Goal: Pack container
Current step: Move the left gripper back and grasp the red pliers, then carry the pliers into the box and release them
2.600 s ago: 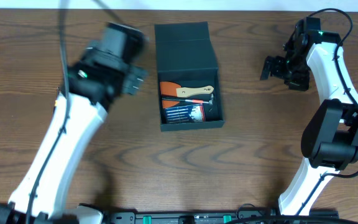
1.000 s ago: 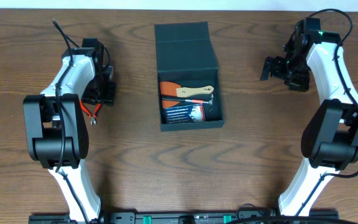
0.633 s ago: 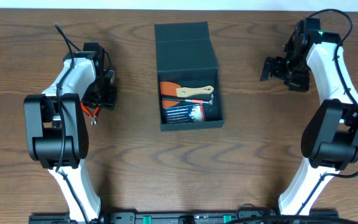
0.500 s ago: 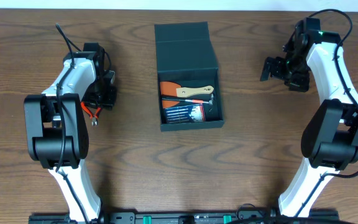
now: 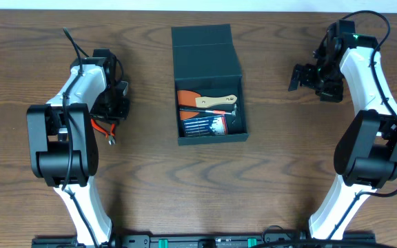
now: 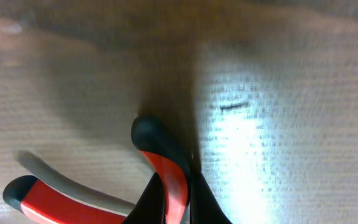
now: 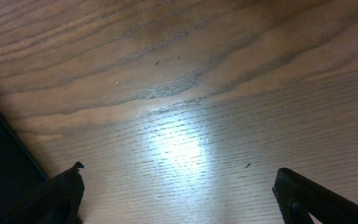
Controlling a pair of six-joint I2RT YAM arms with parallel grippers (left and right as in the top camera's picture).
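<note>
The red-handled pliers (image 5: 106, 132) have slid slightly toward the lower right beneath the left gripper (image 5: 109, 116). Overhead: the container (image 5: 207, 54) sits at upper centre with its lid open and tools (image 5: 209, 103) inside. The right gripper (image 5: 297, 74) hangs at upper right, well apart from it. Left wrist: the fingers (image 6: 213, 211) are pinched narrowly on one handle of the pliers. Right wrist: the fingers (image 7: 61, 196) are spread wide above the table (image 7: 179, 124).

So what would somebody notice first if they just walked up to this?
Probably the dark green-black square box in the middle of the wooden table, its lid flipped open and a bright orange tool showing inside. Next, the red-handled pliers by the left arm, whose fingers seem to pinch one handle.
</note>
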